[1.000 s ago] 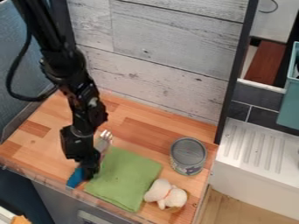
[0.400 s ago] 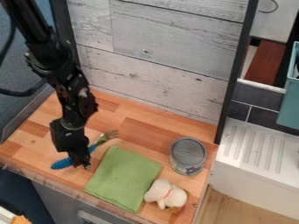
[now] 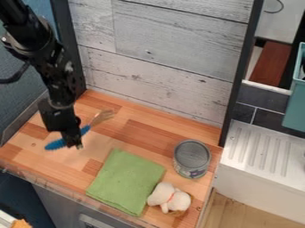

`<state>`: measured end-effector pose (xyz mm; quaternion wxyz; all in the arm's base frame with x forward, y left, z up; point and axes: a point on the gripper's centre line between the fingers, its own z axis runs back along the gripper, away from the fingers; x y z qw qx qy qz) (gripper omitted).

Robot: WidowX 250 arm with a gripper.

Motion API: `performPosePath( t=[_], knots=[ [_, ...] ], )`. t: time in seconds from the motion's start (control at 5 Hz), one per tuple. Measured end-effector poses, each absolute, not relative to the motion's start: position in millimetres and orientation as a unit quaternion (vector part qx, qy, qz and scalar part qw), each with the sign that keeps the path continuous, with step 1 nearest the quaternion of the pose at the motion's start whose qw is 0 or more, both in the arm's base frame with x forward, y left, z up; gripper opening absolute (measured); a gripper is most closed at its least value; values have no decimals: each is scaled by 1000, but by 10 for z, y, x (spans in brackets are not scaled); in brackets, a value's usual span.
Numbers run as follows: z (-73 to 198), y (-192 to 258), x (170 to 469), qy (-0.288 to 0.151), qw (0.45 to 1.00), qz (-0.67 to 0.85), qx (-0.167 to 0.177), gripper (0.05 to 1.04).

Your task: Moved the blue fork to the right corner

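My tool (image 3: 76,145) is closed on the blue fork (image 3: 55,144) over the left part of the wooden surface (image 3: 140,133); it grips the fork partway along its length, with a stretch of blue handle showing on the left of the grip and the neck and tines on the right; the fork's long axis runs on a slant across the view, handle end to the lower left, tines to the upper right, toward the grey plank wall (image 3: 173,53); whether the fork touches the surface, I cannot tell. The green cloth (image 3: 125,182) lies flat to the lower right of the fork, apart from it; the fork points above the cloth, not at it; a metal can (image 3: 191,159) stands upright near the surface's right end; a white plush toy (image 3: 169,198) sits below the can in the view, just beside the cloth, near the front edge.
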<state>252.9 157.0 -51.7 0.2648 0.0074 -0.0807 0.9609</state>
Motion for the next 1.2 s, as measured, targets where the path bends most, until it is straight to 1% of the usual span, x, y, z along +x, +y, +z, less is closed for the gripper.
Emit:
performPosePath(
  t=[0.2, 0.4, 0.6, 0.8, 1.0, 1.2],
  knots=[
    [-471, 1627, 2644, -96, 373, 923, -2, 156],
    [-379, 1557, 2766, -128, 478, 868, -29, 156],
    [-369, 1426, 2900, -153, 575, 802, -41, 156],
    [-314, 1311, 3073, -170, 593, 785, -52, 156],
    [-319, 1184, 3269, -171, 598, 781, -54, 156],
    [-385, 1012, 3490, -163, 602, 780, -51, 156]
  ],
)
